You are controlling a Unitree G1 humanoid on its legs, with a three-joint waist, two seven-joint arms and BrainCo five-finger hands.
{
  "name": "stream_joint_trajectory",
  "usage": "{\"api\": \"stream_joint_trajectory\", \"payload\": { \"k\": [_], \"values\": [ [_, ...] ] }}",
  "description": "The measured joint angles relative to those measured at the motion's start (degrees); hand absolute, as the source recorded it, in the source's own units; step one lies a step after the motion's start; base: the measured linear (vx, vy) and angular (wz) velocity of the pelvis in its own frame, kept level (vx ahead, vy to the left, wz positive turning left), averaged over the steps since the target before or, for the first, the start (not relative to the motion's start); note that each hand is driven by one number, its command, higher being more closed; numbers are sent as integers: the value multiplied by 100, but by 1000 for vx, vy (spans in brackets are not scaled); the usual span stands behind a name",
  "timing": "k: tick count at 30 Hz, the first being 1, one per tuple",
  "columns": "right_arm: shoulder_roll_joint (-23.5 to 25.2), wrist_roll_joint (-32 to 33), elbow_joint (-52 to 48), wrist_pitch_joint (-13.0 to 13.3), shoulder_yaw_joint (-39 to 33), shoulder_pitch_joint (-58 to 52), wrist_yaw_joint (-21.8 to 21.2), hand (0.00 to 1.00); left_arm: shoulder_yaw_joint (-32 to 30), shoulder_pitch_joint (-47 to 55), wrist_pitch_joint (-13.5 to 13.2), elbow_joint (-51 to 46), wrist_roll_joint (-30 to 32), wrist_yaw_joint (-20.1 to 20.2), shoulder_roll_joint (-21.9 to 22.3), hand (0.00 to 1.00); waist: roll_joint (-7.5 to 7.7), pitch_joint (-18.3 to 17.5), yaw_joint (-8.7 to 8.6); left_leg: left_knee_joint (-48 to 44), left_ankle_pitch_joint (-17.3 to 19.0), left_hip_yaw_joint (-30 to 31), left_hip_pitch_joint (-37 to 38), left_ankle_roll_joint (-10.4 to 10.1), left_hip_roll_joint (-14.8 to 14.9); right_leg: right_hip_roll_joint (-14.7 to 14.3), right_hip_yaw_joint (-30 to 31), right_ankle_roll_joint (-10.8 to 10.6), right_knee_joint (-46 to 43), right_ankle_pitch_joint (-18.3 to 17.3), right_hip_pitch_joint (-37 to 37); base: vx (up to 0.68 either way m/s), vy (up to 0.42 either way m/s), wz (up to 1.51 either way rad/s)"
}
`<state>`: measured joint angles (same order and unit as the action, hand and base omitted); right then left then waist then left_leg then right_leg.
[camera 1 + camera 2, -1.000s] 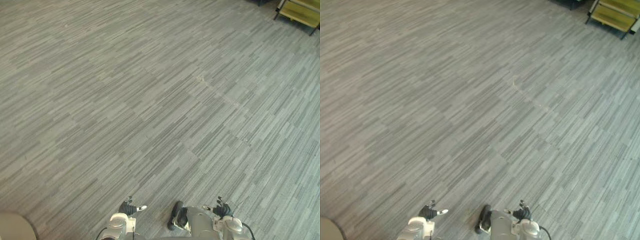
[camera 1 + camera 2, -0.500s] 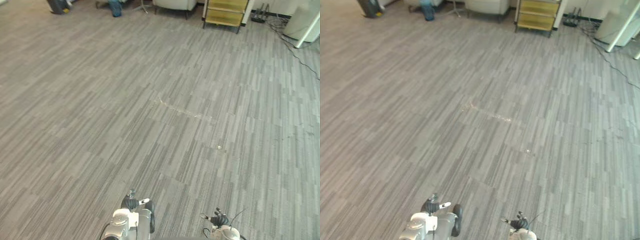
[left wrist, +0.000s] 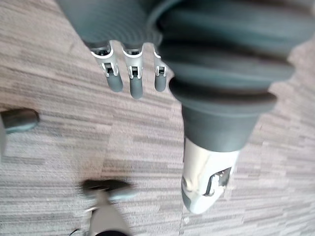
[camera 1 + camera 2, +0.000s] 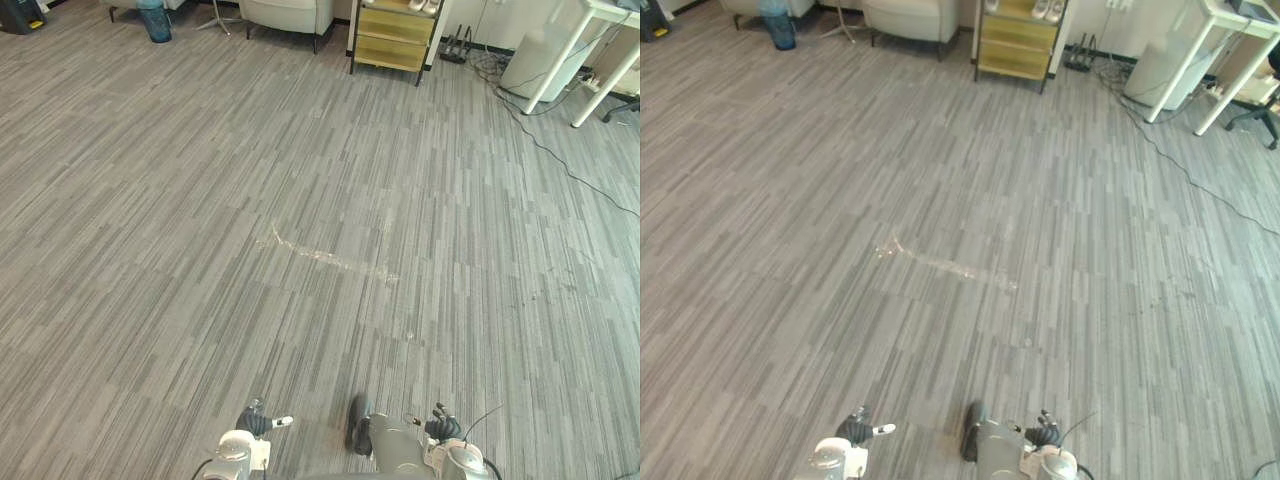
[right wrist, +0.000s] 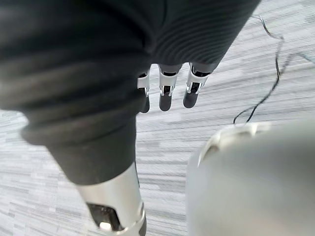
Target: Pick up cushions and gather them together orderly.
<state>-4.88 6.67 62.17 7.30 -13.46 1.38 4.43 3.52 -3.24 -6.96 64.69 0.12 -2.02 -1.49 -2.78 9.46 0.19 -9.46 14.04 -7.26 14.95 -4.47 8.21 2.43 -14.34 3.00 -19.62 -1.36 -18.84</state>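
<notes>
My left hand (image 4: 256, 421) hangs low at the bottom edge of the left eye view, over grey striped carpet (image 4: 200, 250). In the left wrist view its fingers (image 3: 130, 78) point straight down and the thumb (image 3: 204, 182) stands apart, with nothing held. My right hand (image 4: 441, 426) hangs at the bottom right at the same height. Its fingers (image 5: 166, 94) are also straight and empty above the carpet.
A yellow-green shelf rack (image 4: 392, 40) stands at the far wall beside a pale armchair (image 4: 288, 12) and a blue bin (image 4: 155, 18). White table legs (image 4: 562, 48) and a floor cable (image 4: 560, 165) lie far right. A pale scuff (image 4: 325, 256) marks the carpet.
The camera has swung round: bare carpet gave way to the room's far side with furniture. A beige rounded thing at the lower left left the view. Both hands stay low and open.
</notes>
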Motion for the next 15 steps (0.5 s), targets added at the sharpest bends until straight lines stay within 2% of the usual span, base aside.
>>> {"api": "stream_joint_trajectory", "payload": {
  "k": [1, 2, 3, 4, 5, 6, 7, 8, 10, 11, 12, 13, 14, 15],
  "values": [
    [-20, 3, 14, -11, -46, -14, -1, 0, -20, -21, -2, 5, 4, -3, 56, 0, -35, 3, -23, -409, -162, 87, -113, -115, 10, 24, -24, 9, -113, -193, 106, 501, -267, 24],
    [1, 19, -34, -6, -209, -130, -1, 0, -248, -14, -2, -1, -2, -4, 165, 0, -78, 8, -76, -1858, -663, 323, -610, -145, 81, -23, -105, -14, 126, -458, 629, 599, -298, 29],
    [21, 19, -77, -6, -189, -194, 1, 0, -453, 10, -1, -32, -6, -6, 238, 0, -117, 41, -63, -2939, -1111, 382, -1064, -215, 225, -78, -126, 8, 418, -492, 1023, 602, -266, 23],
    [33, 18, -83, -7, -161, -226, 1, 0, -496, 41, -3, -74, -11, -6, 251, 0, -120, 43, -41, -3459, -1108, 373, -1275, -216, 297, -133, -130, 30, 550, -509, 1188, 563, -169, -2],
    [59, 26, -90, -9, -93, -290, 6, 0, -590, 124, -19, -297, -16, -1, 252, 0, -175, 73, 26, -4835, -706, 169, -1970, -65, 612, -273, -99, 99, 945, -622, 1832, 432, -110, -12],
    [92, 38, -89, -9, -111, -305, 5, 0, -613, 144, -21, -381, -16, -4, 242, 0, -89, 111, 42, -5075, -486, 5, -2299, -35, 667, -270, -74, 100, 1078, -672, 2116, 411, -113, -15],
    [107, 63, -92, -8, -112, -307, 5, 0, -612, 153, -21, -425, -17, -5, 237, 0, -81, 100, 57, -5064, -392, -102, -2440, 9, 675, -256, -51, 93, 1136, -685, 2238, 324, -66, -24],
    [129, 92, -100, -1, -119, -284, 18, 0, -598, 160, -33, -480, -18, -5, 235, 0, -76, 95, 95, -4726, -149, -393, -2756, 62, 661, -221, 56, 56, 1339, -703, 2527, 506, -25, -51],
    [156, 149, -97, 4, -190, -231, 18, 0, -563, 117, -57, -559, -18, -13, 236, 0, -65, 100, 194, -3497, -32, -661, -3031, 85, 418, -70, 258, -107, 1485, -798, 2779, 432, 27, -58],
    [154, 237, -95, 5, -213, -228, 18, 0, -440, 99, -62, -551, -18, -15, 237, 0, -66, 98, 226, -2190, -152, -606, -3084, 135, 63, 70, 345, -258, 1549, -924, 2916, 444, 147, -40],
    [106, 240, -43, 4, -215, -277, 19, 0, -356, 136, -107, -551, -20, -14, 257, 0, -130, 61, 249, -736, -595, -337, -3056, 33, -215, 139, 448, -363, 1610, -1124, 3023, 444, 147, -35],
    [54, 238, -13, -3, -209, -280, 20, 0, -356, 146, -121, -551, -27, -12, 259, 0, -144, 58, 285, -542, -972, -216, -3050, -13, -278, 138, 525, -410, 1607, -1205, 3051, 574, 225, -54],
    [100, 237, 69, -23, -176, -256, 28, 0, -357, 148, -144, -554, -30, -16, 231, 0, -70, 7, 374, -484, -1354, -205, -2947, 138, -426, 220, 817, -439, 1627, -1313, 3112, 545, 145, -34],
    [211, 220, 104, -11, -151, -238, 16, 0, -354, 93, -126, -481, -24, -17, 75, 0, 182, -61, 280, -593, -1137, -260, -3005, 336, -643, 436, 928, -530, 1702, -1231, 3175, 655, 169, -23]
  ]
}}
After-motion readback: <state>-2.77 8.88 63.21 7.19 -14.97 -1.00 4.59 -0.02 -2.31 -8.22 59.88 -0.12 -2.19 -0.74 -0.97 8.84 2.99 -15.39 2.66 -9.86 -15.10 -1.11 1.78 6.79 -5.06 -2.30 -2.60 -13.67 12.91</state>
